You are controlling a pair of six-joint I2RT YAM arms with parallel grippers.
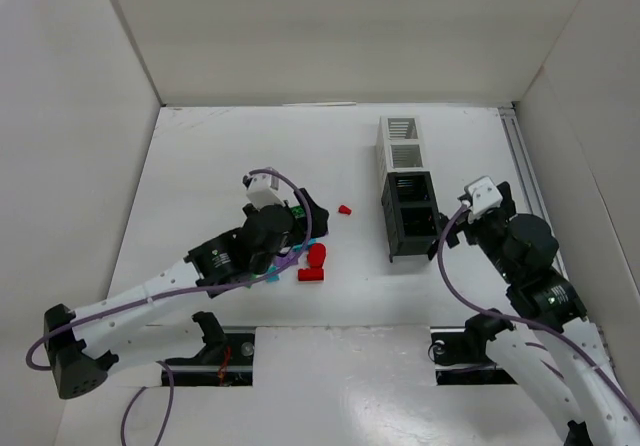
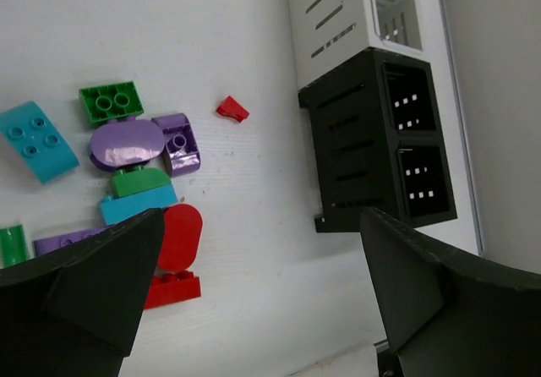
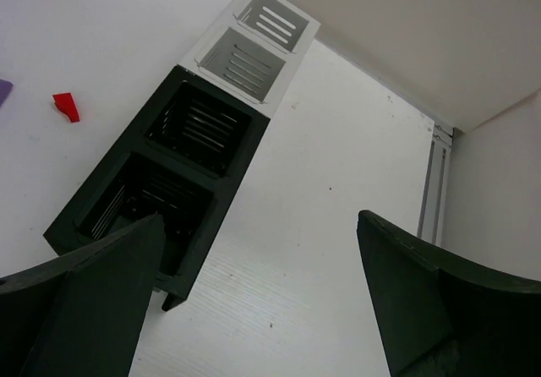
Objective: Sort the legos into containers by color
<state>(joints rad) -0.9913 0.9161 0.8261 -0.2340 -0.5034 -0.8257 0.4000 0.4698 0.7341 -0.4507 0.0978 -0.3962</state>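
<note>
The left claw (image 2: pixel 260 225) hung released and empty over the legos (image 2: pixel 127 143), which lay bunched on the white surface (image 2: pixel 211 22) in green, cyan, purple and red; one small red piece (image 2: pixel 232 108) sat apart, between the bunch and the containers (image 2: pixel 355 132). The right claw (image 3: pixel 259 221) was likewise spread wide, holding nothing, above the black end of that row; the two white bins stood at the far end.
</note>
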